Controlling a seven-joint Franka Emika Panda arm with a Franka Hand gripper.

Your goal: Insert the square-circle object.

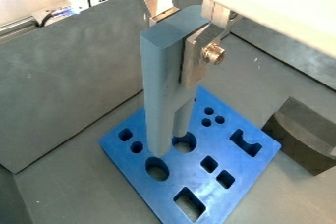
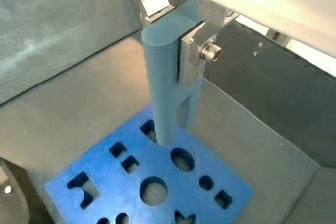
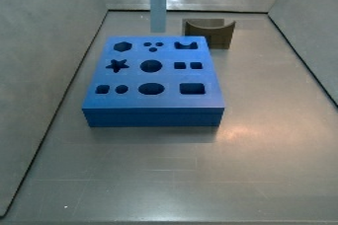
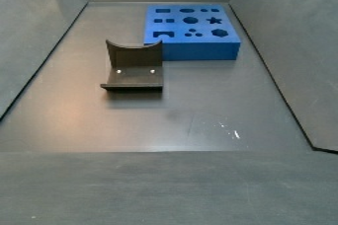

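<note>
My gripper (image 1: 178, 46) is shut on the top of the square-circle object (image 1: 164, 90), a tall grey-blue peg that hangs upright. Both wrist views show it, and the silver fingers (image 2: 197, 46) clamp its upper end. The peg's lower end is over the blue board (image 1: 256, 154), which has several shaped holes, near a round hole (image 1: 157, 169). I cannot tell whether the end touches the board. In a side view the peg (image 3: 157, 2) comes down from above at the far edge of the board (image 3: 152, 106). The gripper itself is out of both side views.
The dark fixture (image 3: 209, 32) stands on the floor beside the board, also in a side view (image 4: 132, 66) and a wrist view (image 1: 308, 135). Grey walls (image 3: 53, 61) enclose the floor on all sides.
</note>
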